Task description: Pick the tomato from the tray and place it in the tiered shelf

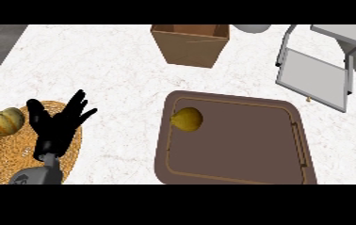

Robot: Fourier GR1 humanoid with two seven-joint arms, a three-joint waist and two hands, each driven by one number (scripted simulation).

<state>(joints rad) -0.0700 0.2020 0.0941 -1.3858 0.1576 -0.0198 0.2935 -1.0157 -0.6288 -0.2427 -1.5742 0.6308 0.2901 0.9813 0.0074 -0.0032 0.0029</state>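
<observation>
Tomato (186, 119), yellowish, sits at the tray's (236, 172) far-left corner, untouched, apart from any hand. Left hand (57, 123) open, fingers up, resting over a woven mat (14, 153) at the view's left, well clear of the tray. Right hand not in view. Shelf (316, 73) stands at far right; likely a right-hand job, since it lies that side.
</observation>
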